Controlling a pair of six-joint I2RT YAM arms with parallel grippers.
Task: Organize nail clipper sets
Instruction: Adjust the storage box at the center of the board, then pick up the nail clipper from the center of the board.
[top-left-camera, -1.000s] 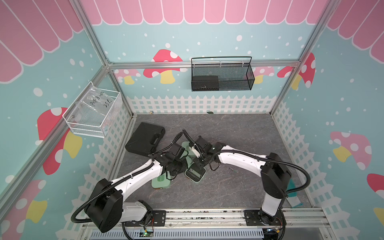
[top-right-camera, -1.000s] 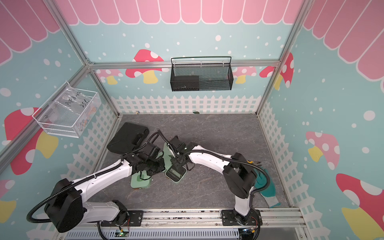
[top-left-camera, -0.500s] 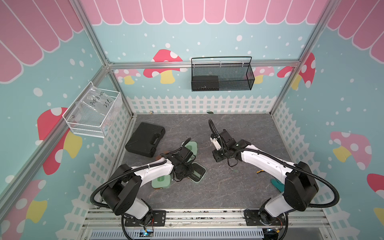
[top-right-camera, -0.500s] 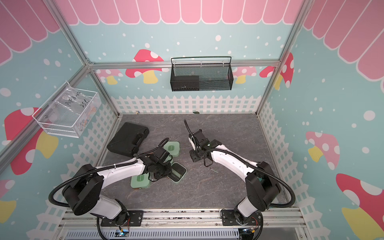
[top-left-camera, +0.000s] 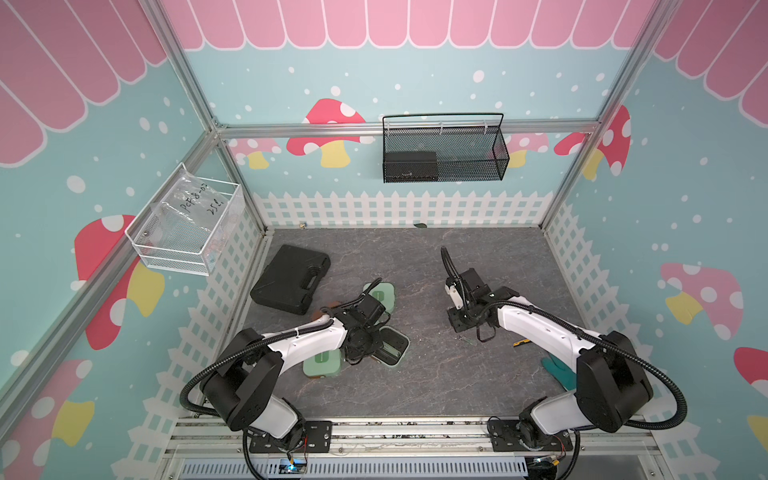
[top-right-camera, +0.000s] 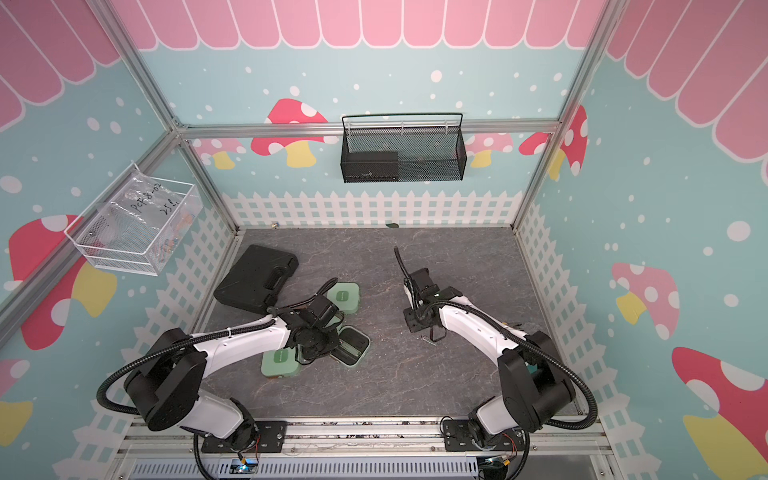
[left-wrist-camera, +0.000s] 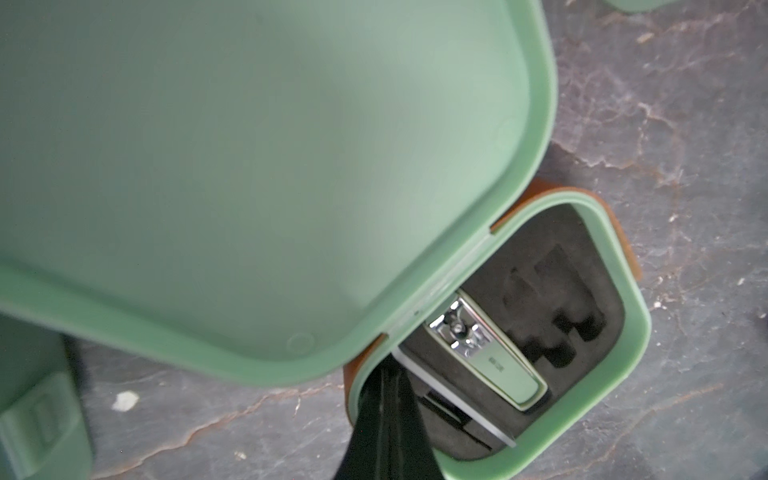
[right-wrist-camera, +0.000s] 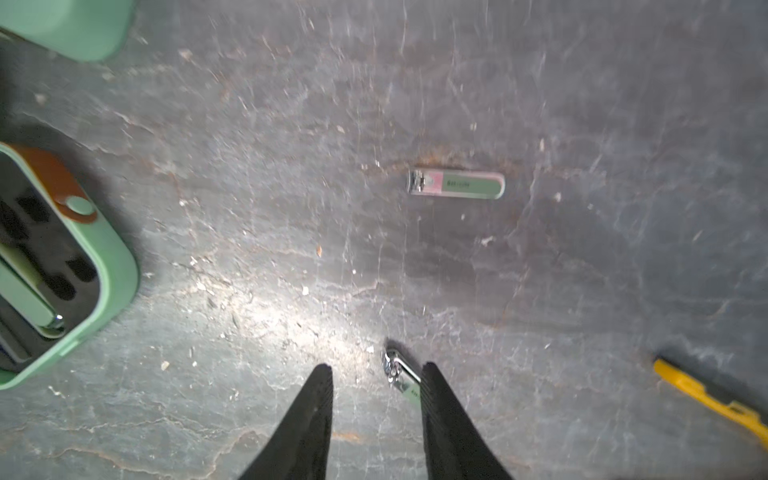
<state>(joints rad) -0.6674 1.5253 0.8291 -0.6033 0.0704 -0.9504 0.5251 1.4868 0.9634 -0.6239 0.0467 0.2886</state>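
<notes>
An open mint green nail clipper case (top-left-camera: 392, 348) (top-right-camera: 354, 345) lies mid-floor, its lid (left-wrist-camera: 249, 166) raised. A green-handled clipper (left-wrist-camera: 490, 361) sits in its black insert (left-wrist-camera: 540, 291). My left gripper (left-wrist-camera: 388, 368) is shut, its tip at the case's rim by the hinge. Two closed mint cases (top-left-camera: 380, 296) (top-left-camera: 322, 365) lie beside it. My right gripper (right-wrist-camera: 377, 365) (top-left-camera: 455, 322) hangs open over bare floor. A small silver clipper (right-wrist-camera: 401, 376) lies close against one of its fingers (right-wrist-camera: 440, 399). Another loose clipper (right-wrist-camera: 456, 185) lies farther off.
A large black handled case (top-left-camera: 291, 278) lies at the back left. A yellow tool (right-wrist-camera: 710, 399) (top-left-camera: 520, 343) and a teal object (top-left-camera: 559, 368) lie on the right under my right arm. A black mesh basket (top-left-camera: 442, 153) and a clear bin (top-left-camera: 187, 224) hang on the walls.
My right gripper has pulled away from the open case to the right side of the floor and has opened. My left gripper has stayed shut at the open case.
</notes>
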